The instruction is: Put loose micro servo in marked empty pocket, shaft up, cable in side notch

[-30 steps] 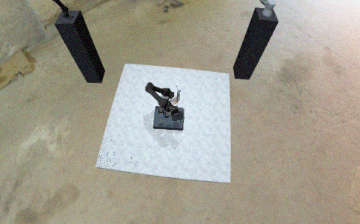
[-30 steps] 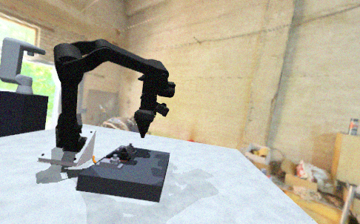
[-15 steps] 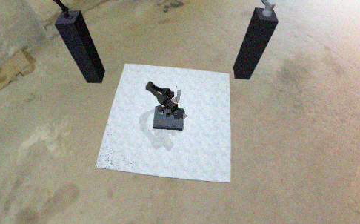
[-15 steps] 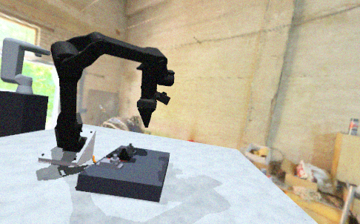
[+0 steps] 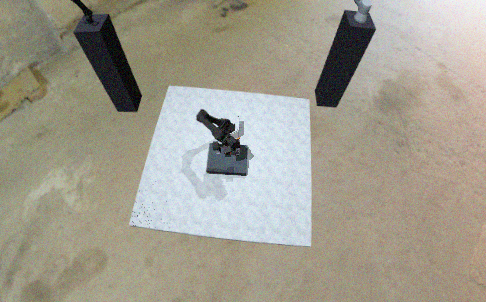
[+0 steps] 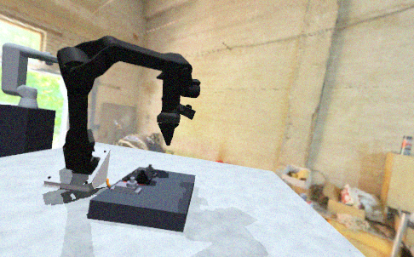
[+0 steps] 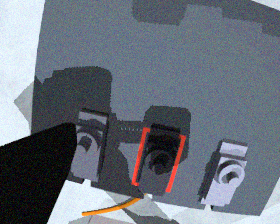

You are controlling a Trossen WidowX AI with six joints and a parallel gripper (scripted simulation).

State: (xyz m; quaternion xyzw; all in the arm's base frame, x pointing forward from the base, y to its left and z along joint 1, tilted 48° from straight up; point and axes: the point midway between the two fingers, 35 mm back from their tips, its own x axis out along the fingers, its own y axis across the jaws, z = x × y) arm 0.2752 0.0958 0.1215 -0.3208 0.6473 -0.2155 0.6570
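Observation:
The dark micro servo (image 7: 158, 161) stands between the red marks of the middle pocket in the wrist view, its round output shaft facing up. It is in shadow; whether both ears lie flat cannot be told. Its orange cable (image 7: 113, 207) (image 6: 107, 183) comes out past the deck's edge; whether it lies in the side notch is unclear. The deck (image 7: 151, 60) (image 6: 172, 187) (image 5: 227, 166) is a dark grey block. My gripper (image 7: 185, 139) (image 6: 169, 144) is open and empty, above the deck and apart from the servo, with its fingers pointing down.
A servo (image 7: 90, 157) sits to the left of the pocket and another pale servo (image 7: 227, 175) to its right. A pale angled bracket (image 6: 101, 170) stands beside the arm's base, behind the deck. Two dark pillars (image 5: 107, 65) (image 5: 344, 60) stand beyond the white table top (image 5: 270, 200).

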